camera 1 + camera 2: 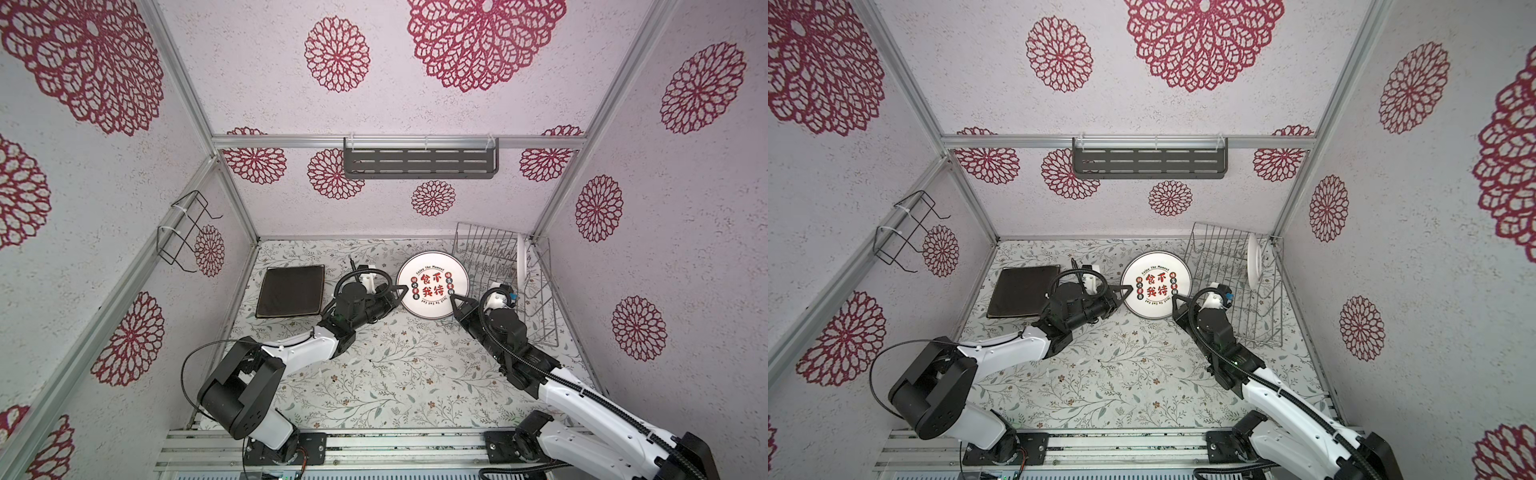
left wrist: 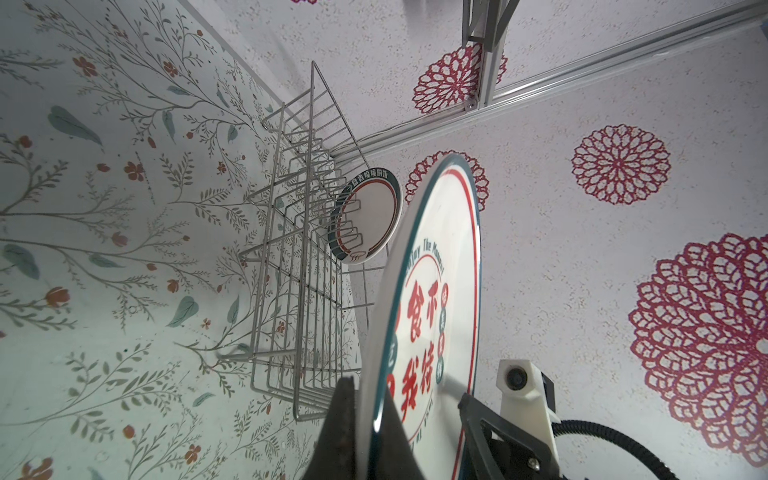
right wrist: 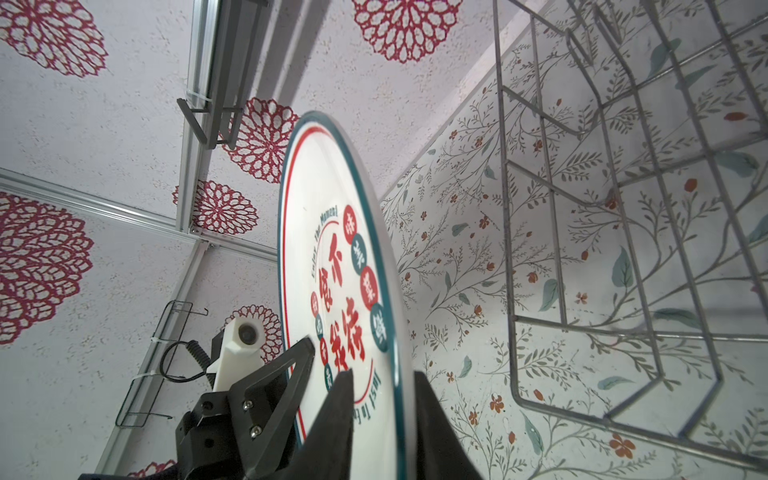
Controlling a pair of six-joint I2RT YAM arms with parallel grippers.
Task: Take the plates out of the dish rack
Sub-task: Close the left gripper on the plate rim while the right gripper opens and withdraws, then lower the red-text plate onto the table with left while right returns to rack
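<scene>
1. Farthest out to the left of the dish rack point(image 1: 538, 291), and well apart from it, a dark square plate point(image 1: 291, 291) lies flat on the tabletop point(image 1: 386, 374) with its dark side up.
2. Your left hand point(image 1: 404, 289) is between that plate and the dish rack. Its jaws are clamped tight on the rim of the round plate point(image 1: 433, 286), on the edge turned away from the rack. The left wrist view shows one finger over the printed face and one under it.
3. The round plate, with its red characters facing up, is roughly level and off the tabletop, just beside the dish rack's left wall. It has a hand at either side.
4. Your right hand point(image 1: 456, 299) straddles the rim on the plate's rack-side edge, one finger on each face. Those jaws are slack and opening.
5. Inside the dish rack, toward its far end, a teal-rimmed plate point(image 1: 1253, 259) stands on edge among the prongs.
</scene>
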